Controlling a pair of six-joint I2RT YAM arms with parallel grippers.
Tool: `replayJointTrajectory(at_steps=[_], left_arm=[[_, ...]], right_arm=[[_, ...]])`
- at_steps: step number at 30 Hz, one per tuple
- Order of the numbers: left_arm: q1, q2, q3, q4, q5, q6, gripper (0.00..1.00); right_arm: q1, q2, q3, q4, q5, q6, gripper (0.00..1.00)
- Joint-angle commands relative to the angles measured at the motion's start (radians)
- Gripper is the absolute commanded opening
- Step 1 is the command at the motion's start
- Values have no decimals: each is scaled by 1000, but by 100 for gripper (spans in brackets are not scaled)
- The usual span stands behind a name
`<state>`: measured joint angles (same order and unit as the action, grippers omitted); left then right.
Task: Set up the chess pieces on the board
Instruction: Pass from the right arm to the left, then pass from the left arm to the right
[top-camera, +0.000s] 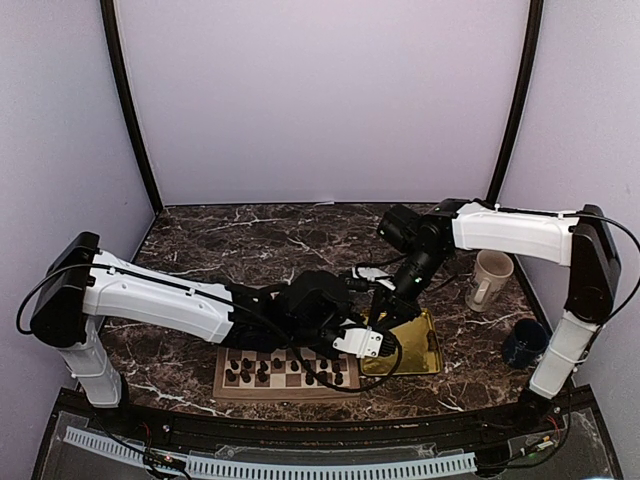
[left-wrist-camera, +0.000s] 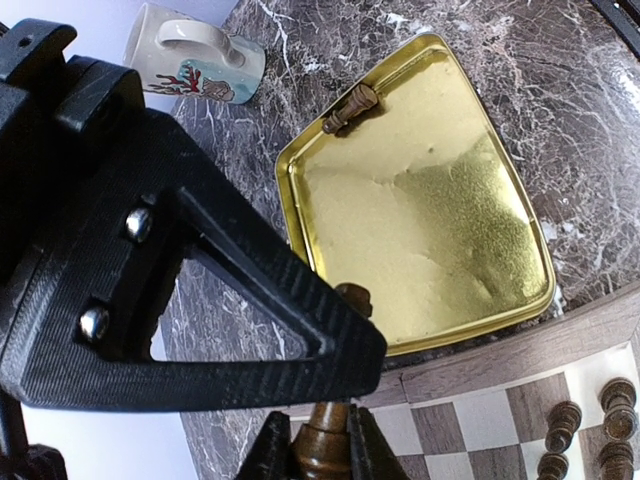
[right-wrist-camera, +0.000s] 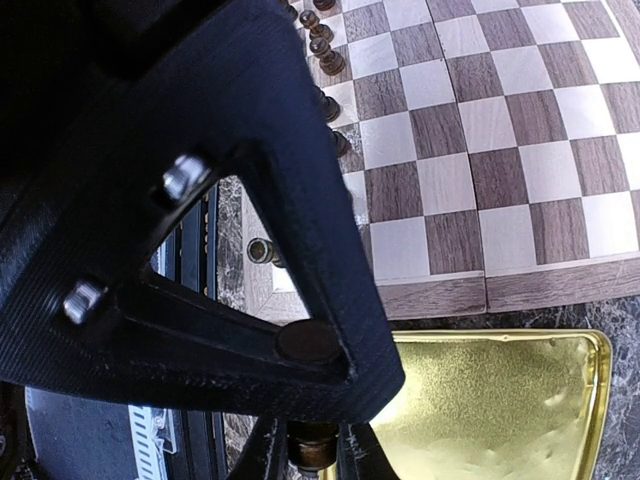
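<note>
Chess piece (left-wrist-camera: 325, 448) is pinched in the left tool (left-wrist-camera: 322, 455) at bottom of frame, near the board (left-wrist-camera: 470, 415) border. Set it upright on a free square, clear of the standing pieces (left-wrist-camera: 560, 425). Right tool (right-wrist-camera: 312, 452) grips the same piece (right-wrist-camera: 313, 440); arms look crowded. Lying piece (left-wrist-camera: 350, 108) in tray; mug (left-wrist-camera: 195, 55) upper left.

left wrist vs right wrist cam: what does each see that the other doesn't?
Left wrist only: the mug and a loose piece lying on its side in the tray. Right wrist only: a wide stretch of the board, mostly bare squares, with standing pieces at its edge. Both: the gold tray, part of the board, and its own gripper clamped on a piece: both grippers on the same piece.
</note>
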<state>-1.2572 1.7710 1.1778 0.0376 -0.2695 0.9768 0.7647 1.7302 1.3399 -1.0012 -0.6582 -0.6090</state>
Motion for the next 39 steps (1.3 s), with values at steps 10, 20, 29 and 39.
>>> replayJointTrajectory(at_steps=[10,20,29,39], left_arm=[[80,-63,-24,91,-12,-310,11],[170,-143,-153,395,67,-746,12],[180,-125,-193,594,103,-952,13],[193,-113,-194,643,156,-1045,13]], right_arm=[[-190,-108,75,-82,-130,-16,30],[-305,-197,125,77,-223,141,44],[-301,-110,236,188,-309,313,48],[-218,-54,242,241,-330,370,49]])
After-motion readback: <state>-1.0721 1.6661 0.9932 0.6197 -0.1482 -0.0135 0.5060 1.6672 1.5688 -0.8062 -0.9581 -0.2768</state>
